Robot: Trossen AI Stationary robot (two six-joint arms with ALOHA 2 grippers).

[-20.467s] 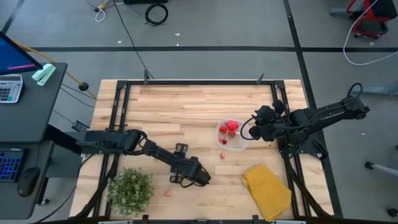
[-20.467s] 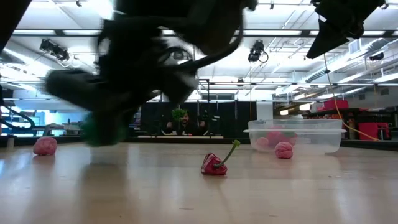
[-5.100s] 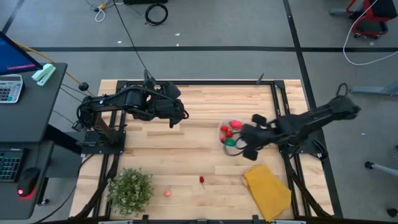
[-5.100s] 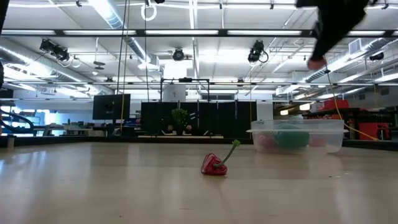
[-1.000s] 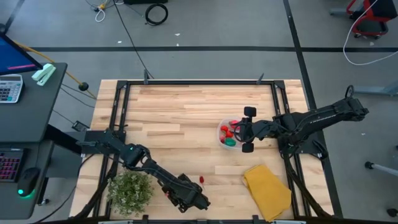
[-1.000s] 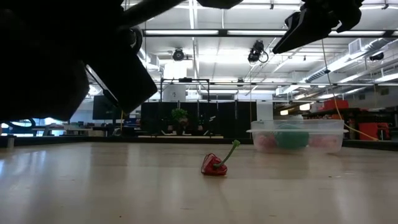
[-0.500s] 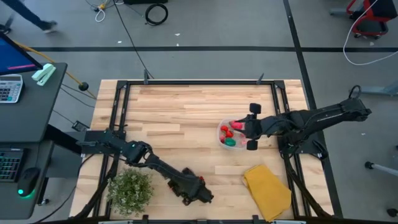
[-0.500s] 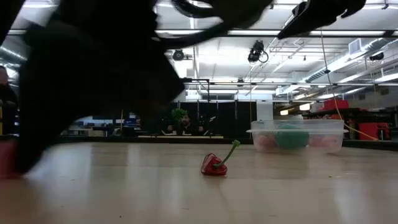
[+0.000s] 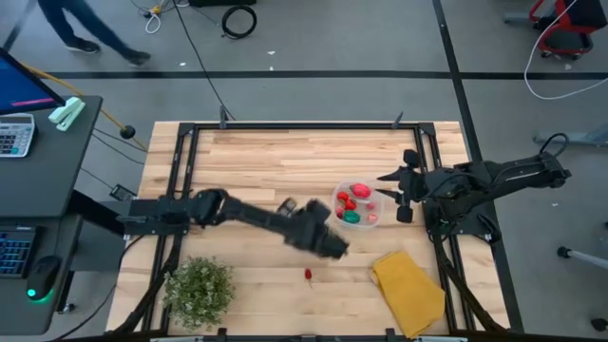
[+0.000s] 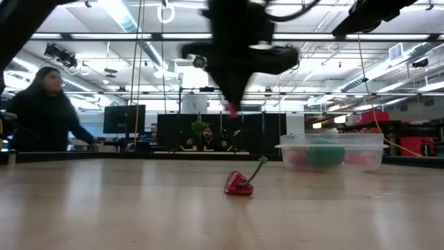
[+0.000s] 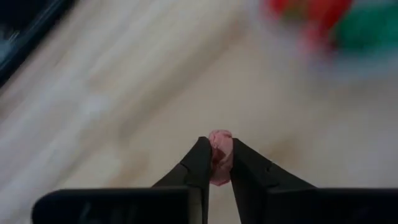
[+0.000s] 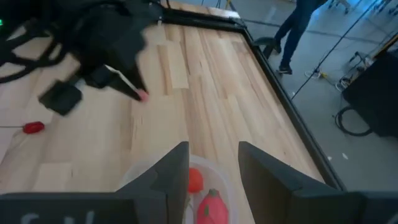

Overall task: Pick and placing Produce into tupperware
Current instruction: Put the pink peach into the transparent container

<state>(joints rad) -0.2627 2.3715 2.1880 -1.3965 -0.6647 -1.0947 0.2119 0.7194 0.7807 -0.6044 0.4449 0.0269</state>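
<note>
From above, the left gripper has swung up from the table's near edge, where it reached half a second ago beside the plant, and now hangs just short of the tub, between the table's middle and the cloth. The pink piece that lay near the plant earlier is gone from that spot, so the pick looks done and the carry is under way. A red pepper remains on the wood near the front, well apart from the tub, so at least one more trip is probably needed. The right gripper waits at the tub's far side, withdrawn a little from where it was over the rim. In the low view the left gripper is raised well off the table with a pink bit showing at its tips, the pepper lies alone in front, and the tub stands to the right with pink and green pieces inside. The left wrist view settles it: both fingers are clamped on a pink piece, with the tub's red and green contents ahead. The right wrist view shows its own fingers spread apart and empty above the tub, and the left gripper approaching with the pink piece.
</note>
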